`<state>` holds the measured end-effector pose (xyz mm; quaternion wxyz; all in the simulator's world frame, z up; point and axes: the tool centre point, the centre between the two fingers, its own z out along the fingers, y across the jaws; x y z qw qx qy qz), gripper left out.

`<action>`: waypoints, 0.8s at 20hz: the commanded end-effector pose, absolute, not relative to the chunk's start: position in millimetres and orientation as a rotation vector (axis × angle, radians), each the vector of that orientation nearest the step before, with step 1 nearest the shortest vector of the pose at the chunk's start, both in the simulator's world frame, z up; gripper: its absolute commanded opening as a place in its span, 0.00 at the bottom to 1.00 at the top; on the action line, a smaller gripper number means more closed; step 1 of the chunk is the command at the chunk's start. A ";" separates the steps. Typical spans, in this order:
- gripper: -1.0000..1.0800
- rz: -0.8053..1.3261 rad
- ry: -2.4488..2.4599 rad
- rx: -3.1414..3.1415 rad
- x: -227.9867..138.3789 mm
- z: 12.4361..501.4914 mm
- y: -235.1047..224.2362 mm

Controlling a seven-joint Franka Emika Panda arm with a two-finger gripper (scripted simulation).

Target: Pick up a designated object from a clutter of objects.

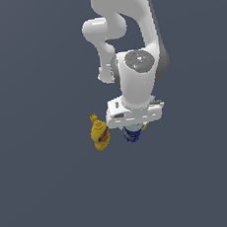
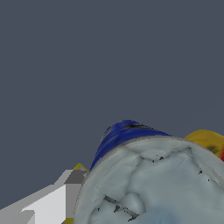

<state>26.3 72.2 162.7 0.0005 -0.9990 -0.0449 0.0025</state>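
Grey floor; blue can [image 1: 132, 134] under end effector [image 1: 134, 125], grip indiscernible, beside yellow bottle [image 1: 100, 134].

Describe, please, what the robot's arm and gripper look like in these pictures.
The arm is glossy white, built from rounded, bulbous segments, with a dark grey band along one side and a grey circular cap on the wrist joint. The gripper has a flat, boxy white body. No cables show, only a few small markings.

Blue can [image 1: 132, 134] stood just beside yellow bottle [image 1: 100, 134] — pale silvery lid [image 2: 153, 183] up, largely hidden in exterior view.
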 end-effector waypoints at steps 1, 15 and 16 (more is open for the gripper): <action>0.00 0.001 -0.141 -3.137 31.2 190.2 58.8; 0.00 0.000 -0.141 -3.136 56.6 335.2 -18.6; 0.00 0.000 -0.141 -3.136 58.5 344.9 -23.8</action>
